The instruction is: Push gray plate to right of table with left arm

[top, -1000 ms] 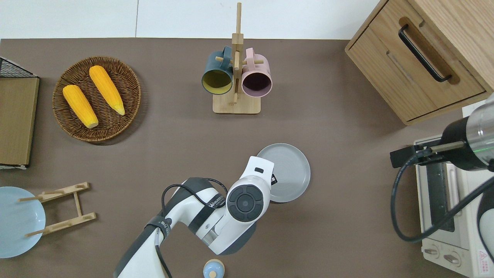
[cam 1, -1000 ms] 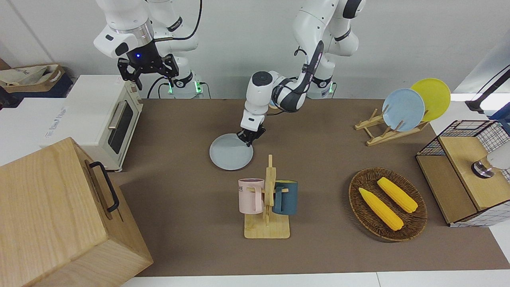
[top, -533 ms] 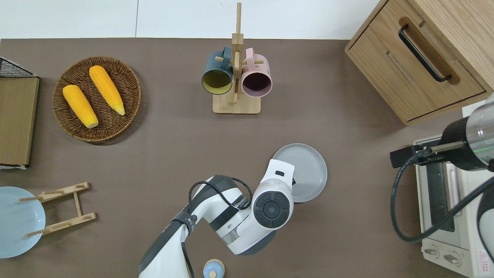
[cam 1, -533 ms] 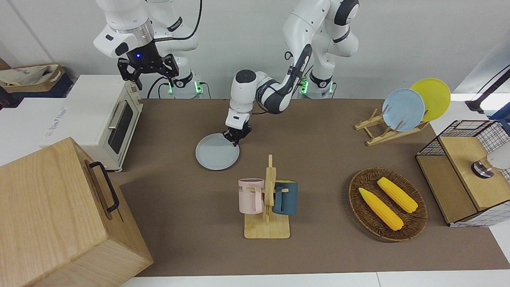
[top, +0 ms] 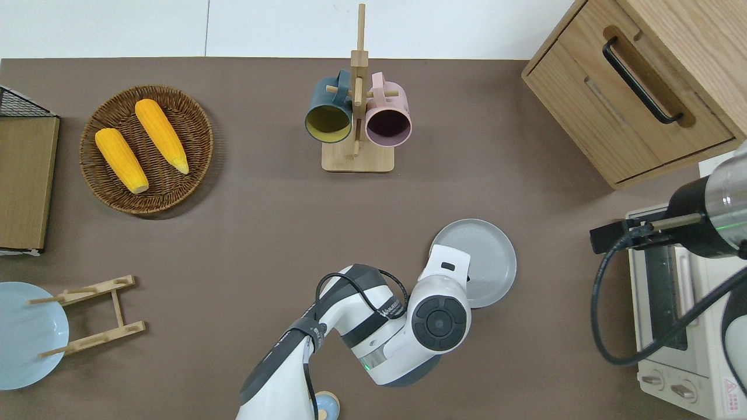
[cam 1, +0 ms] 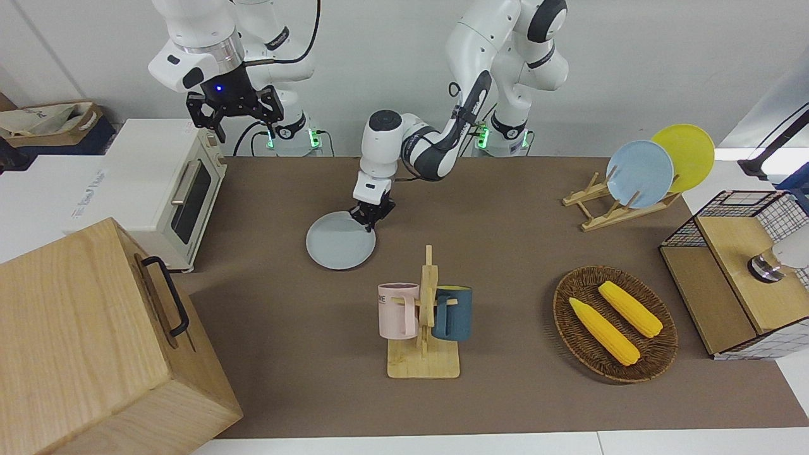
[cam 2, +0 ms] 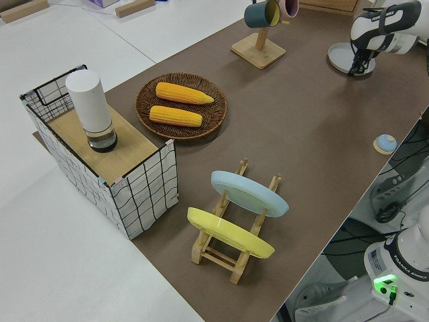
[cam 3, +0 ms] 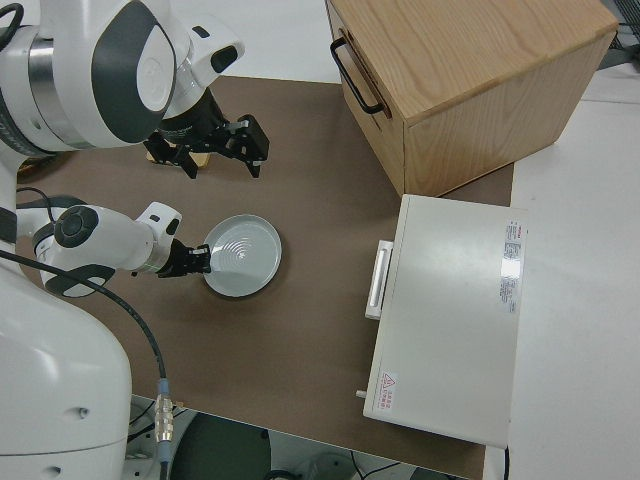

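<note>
Gray plate [cam 1: 340, 248] slid toward right arm's end — left arm [cam 1: 404, 148] bent low, jaws' state unclear

The gray plate [cam 1: 339, 248] lies flat on the table [cam 1: 505, 404], nearer to the robots than the mug rack [cam 1: 425, 316] and toward the right arm's end, between that rack and the toaster oven [cam 1: 165, 189]. The left gripper [cam 1: 371, 215] sits at the plate's rim on the side toward the left arm's end. The basket of corn [cam 1: 614, 323] and the plate rack [cam 1: 616, 196] stand toward the left arm's end, the rack nearer to the robots; the right arm is parked.
</note>
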Robot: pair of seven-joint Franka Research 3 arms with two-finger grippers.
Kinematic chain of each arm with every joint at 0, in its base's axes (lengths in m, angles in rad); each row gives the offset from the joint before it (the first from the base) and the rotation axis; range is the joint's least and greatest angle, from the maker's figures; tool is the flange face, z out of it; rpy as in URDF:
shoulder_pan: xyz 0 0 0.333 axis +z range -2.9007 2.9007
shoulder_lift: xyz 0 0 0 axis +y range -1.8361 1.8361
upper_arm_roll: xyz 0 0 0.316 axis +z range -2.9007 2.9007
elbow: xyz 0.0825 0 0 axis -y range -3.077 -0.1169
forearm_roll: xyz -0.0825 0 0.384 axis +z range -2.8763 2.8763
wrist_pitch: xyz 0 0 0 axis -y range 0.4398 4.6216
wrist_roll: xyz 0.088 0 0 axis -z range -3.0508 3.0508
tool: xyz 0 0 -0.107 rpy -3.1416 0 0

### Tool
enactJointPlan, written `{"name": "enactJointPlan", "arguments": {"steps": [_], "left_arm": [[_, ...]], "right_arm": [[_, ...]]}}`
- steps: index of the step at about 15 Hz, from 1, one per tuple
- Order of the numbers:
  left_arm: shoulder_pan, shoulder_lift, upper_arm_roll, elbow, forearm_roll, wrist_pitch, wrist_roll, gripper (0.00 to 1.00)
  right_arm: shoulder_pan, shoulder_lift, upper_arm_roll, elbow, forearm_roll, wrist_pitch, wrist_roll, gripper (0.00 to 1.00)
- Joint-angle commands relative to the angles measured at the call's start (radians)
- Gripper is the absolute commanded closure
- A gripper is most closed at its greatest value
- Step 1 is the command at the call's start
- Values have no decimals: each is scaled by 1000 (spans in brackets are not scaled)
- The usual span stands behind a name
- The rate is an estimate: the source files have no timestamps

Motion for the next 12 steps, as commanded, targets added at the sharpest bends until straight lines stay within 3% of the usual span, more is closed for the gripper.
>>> {"name": "enactJointPlan", "arguments": {"steps": [1,5,7,10,11,12], "left_arm": [[-42,94,16,68,26,-4,-41,1000],[-40,90,17,70,29,-6,-39,1000],[-37,87,19,70,29,-7,-38,857],[-25,68,20,70,29,-10,-35,571],[-25,61,20,70,31,-19,-33,381],[-22,50,20,70,31,-30,-33,89]], "right_arm": [[-20,-3,13,8,10,-15,1,17],[-20,-3,15,8,10,-15,2,17],[-20,-3,15,8,10,-15,2,17],[-20,-3,15,8,10,-15,2,17],[-20,-3,13,8,10,-15,1,17],[-20,-3,15,8,10,-16,1,17]]}}
